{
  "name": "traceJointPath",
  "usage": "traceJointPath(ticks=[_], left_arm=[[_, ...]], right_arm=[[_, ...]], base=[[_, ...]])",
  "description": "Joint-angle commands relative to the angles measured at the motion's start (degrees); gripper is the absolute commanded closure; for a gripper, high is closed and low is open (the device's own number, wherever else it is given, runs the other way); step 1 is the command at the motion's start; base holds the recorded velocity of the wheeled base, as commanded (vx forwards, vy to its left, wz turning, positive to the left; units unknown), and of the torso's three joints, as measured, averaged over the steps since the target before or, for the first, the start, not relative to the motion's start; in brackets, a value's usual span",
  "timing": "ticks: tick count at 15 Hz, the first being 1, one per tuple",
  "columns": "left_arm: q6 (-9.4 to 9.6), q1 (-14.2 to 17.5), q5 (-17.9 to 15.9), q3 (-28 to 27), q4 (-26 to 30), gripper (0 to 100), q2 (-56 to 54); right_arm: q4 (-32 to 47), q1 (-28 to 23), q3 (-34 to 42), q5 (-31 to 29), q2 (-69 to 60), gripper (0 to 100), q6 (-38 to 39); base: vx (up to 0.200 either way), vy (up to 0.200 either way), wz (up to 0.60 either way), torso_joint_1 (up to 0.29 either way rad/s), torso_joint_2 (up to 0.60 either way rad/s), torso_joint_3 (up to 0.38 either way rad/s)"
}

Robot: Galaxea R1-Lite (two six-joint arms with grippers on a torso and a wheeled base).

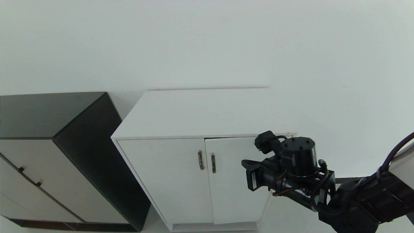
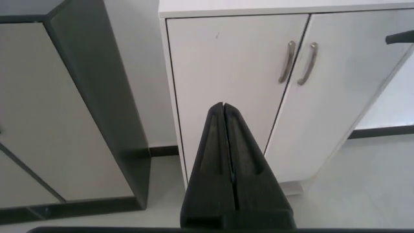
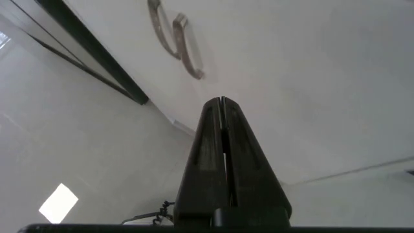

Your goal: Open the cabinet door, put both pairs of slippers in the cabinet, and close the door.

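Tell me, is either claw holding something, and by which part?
Nothing is held. The left claw and the right claw are both shut and empty. The right one points at the cabinet door; its handle is free.

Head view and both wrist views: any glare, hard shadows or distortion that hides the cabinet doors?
Head view: soft even light, no glare on the white cabinet; its sides lean inward downward, wide-angle skew. Left wrist view: flat light, only faint shadows beside the handles. Right wrist view: one bright patch on the floor, clear of the cabinet.
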Motion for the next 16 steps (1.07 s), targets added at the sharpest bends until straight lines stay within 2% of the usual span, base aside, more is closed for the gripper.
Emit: traceJointPath(ticks=[1, 16], left_arm=[[0.0, 0.0, 0.0, 0.0, 0.0, 100, 0.0], [0.0, 0.0, 0.0, 0.0, 0.0, 100, 0.0]], right_arm=[[0.0, 0.0, -0.2, 0.0, 0.8, 100, 0.1], [-1.2, -3.3, -4.7, -0.3, 7.2, 100, 0.6]], base=[[0.0, 0.0, 0.0, 0.0, 0.0, 0.0], [0.0, 0.0, 0.0, 0.0, 0.0, 0.0]])
